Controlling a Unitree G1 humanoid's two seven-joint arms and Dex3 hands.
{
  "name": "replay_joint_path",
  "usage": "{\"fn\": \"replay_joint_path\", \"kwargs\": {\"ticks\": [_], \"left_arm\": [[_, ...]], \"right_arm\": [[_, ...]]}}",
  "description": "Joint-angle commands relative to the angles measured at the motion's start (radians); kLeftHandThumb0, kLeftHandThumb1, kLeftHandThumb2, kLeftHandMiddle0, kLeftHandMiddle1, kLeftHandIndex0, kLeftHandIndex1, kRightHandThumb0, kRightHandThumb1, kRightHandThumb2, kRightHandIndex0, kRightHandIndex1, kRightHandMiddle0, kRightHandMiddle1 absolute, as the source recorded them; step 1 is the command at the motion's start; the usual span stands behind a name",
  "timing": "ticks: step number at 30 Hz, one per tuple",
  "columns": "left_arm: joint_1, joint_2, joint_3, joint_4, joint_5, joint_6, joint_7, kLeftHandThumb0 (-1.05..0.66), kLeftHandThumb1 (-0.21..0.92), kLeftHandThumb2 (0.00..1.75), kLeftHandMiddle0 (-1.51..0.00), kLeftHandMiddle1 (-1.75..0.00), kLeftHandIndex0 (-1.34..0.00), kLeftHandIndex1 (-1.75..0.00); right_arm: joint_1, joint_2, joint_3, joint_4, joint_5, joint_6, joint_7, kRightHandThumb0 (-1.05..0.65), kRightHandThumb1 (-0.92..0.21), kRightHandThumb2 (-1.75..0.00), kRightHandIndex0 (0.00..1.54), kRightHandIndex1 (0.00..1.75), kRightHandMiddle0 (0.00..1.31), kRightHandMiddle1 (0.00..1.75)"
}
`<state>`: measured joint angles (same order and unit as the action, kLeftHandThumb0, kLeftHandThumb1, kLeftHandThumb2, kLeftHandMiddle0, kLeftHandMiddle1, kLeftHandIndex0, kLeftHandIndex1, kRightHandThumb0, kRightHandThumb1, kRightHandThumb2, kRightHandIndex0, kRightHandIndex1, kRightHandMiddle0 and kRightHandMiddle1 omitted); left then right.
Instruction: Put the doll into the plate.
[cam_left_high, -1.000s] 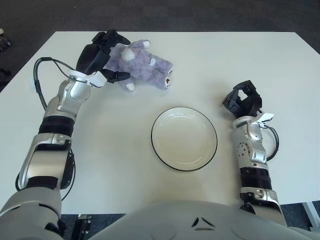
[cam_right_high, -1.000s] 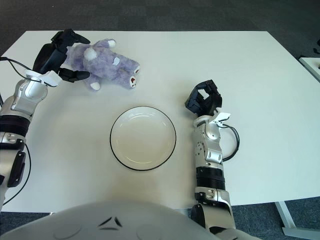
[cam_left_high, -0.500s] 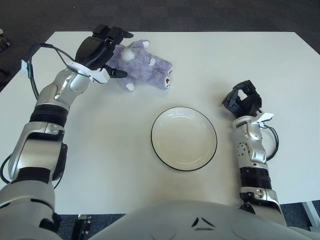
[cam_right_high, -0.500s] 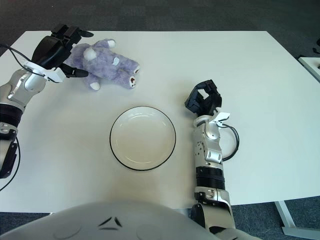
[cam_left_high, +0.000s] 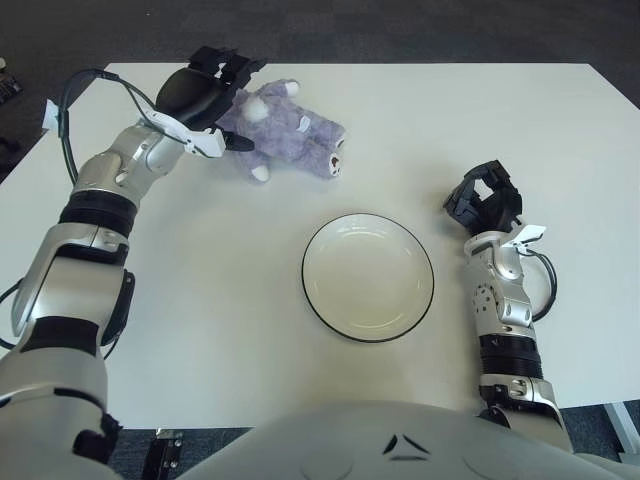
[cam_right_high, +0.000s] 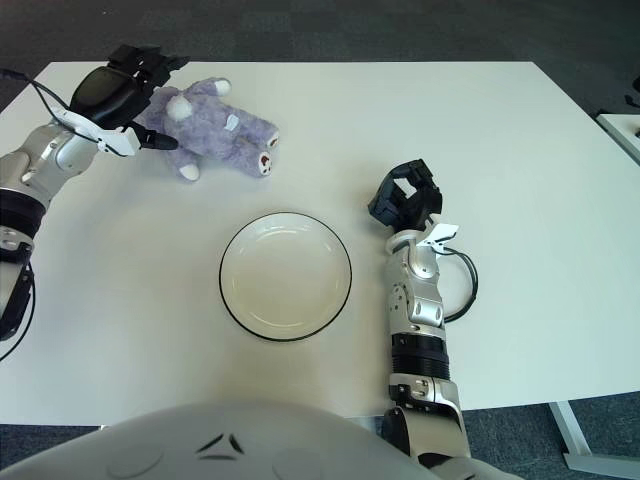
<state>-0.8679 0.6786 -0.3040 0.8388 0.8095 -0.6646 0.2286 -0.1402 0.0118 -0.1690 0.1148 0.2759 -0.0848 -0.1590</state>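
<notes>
A purple plush doll (cam_left_high: 296, 136) lies on its side on the white table, at the far left. My left hand (cam_left_high: 213, 98) is at the doll's left end, over its back, fingers spread and the thumb (cam_left_high: 236, 144) low beside the doll's body; it holds nothing. A white plate with a dark rim (cam_left_high: 368, 280) sits empty at the table's middle, to the right of the doll and nearer to me. My right hand (cam_left_high: 484, 200) is parked to the right of the plate, fingers curled, holding nothing.
The white table (cam_left_high: 460, 120) ends at the far side just behind the doll, with dark carpet beyond. Cables (cam_left_high: 70, 100) loop from my left forearm and right wrist (cam_left_high: 545, 285).
My left hand has shifted toward the far edge, its fingers opening off the doll's back. The doll, the plate and my right hand have not moved.
</notes>
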Motion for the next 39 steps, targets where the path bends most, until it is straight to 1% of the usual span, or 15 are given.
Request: {"fn": "replay_joint_path", "kwargs": {"ticks": [1, 4, 10, 11, 14, 16, 23, 31, 35, 39], "left_arm": [[-0.040, 0.018, -0.036, 0.020, 0.033, 0.004, 0.014, -0.94, 0.71, 0.45, -0.01, -0.07, 0.00, -0.10], [-0.056, 0.018, -0.056, 0.037, 0.042, 0.003, 0.012, -0.95, 0.75, 0.42, -0.01, -0.05, 0.00, -0.04], [-0.082, 0.016, -0.087, 0.068, 0.049, 0.004, 0.002, -0.99, 0.86, 0.34, -0.02, -0.02, 0.00, 0.00], [-0.092, 0.013, -0.096, 0.078, 0.049, 0.004, -0.018, -1.00, 0.87, 0.33, -0.02, -0.02, 0.00, 0.00], [-0.113, 0.006, -0.117, 0.102, 0.048, 0.004, -0.053, -1.03, 0.91, 0.47, 0.00, -0.01, -0.02, -0.02], [-0.125, 0.001, -0.129, 0.119, 0.045, 0.004, -0.077, -1.04, 0.91, 0.53, 0.00, 0.00, -0.02, -0.03], [-0.147, -0.002, -0.163, 0.161, 0.043, -0.004, -0.115, -1.05, 0.92, 0.68, 0.00, 0.00, 0.00, -0.01], [-0.156, -0.012, -0.171, 0.178, 0.015, -0.014, -0.173, -1.05, 0.92, 0.72, 0.00, 0.00, 0.00, 0.00], [-0.169, -0.040, -0.182, 0.191, 0.014, 0.018, -0.212, -1.05, 0.92, 0.74, 0.00, 0.00, 0.00, 0.00], [-0.174, -0.047, -0.188, 0.197, 0.019, 0.024, -0.215, -1.05, 0.92, 0.78, 0.00, 0.00, 0.00, 0.00]], "right_arm": [[0.060, 0.070, 0.006, 0.041, 0.003, 0.027, -0.010, -0.48, -0.33, -1.30, 0.95, 1.75, 0.60, 1.75], [0.061, 0.069, 0.007, 0.040, 0.002, 0.027, -0.009, -0.48, -0.33, -1.30, 0.95, 1.75, 0.60, 1.75], [0.063, 0.067, 0.008, 0.039, 0.001, 0.029, -0.008, -0.48, -0.33, -1.30, 0.95, 1.75, 0.61, 1.75], [0.063, 0.068, 0.008, 0.038, 0.001, 0.030, -0.008, -0.48, -0.33, -1.30, 0.95, 1.75, 0.61, 1.75], [0.065, 0.068, 0.007, 0.036, 0.002, 0.032, -0.009, -0.48, -0.33, -1.30, 0.95, 1.75, 0.60, 1.75], [0.065, 0.069, 0.006, 0.034, 0.003, 0.032, -0.010, -0.48, -0.33, -1.30, 0.95, 1.75, 0.60, 1.75], [0.065, 0.073, 0.000, 0.036, 0.008, 0.033, -0.013, -0.48, -0.33, -1.30, 0.94, 1.75, 0.60, 1.75], [0.064, 0.072, -0.002, 0.041, 0.015, 0.027, -0.004, -0.48, -0.33, -1.30, 0.94, 1.75, 0.60, 1.75], [0.066, 0.070, -0.003, 0.044, 0.020, 0.026, 0.003, -0.48, -0.33, -1.30, 0.94, 1.75, 0.61, 1.75], [0.067, 0.071, -0.006, 0.042, 0.025, 0.027, 0.005, -0.48, -0.33, -1.30, 0.95, 1.75, 0.61, 1.75]]}}
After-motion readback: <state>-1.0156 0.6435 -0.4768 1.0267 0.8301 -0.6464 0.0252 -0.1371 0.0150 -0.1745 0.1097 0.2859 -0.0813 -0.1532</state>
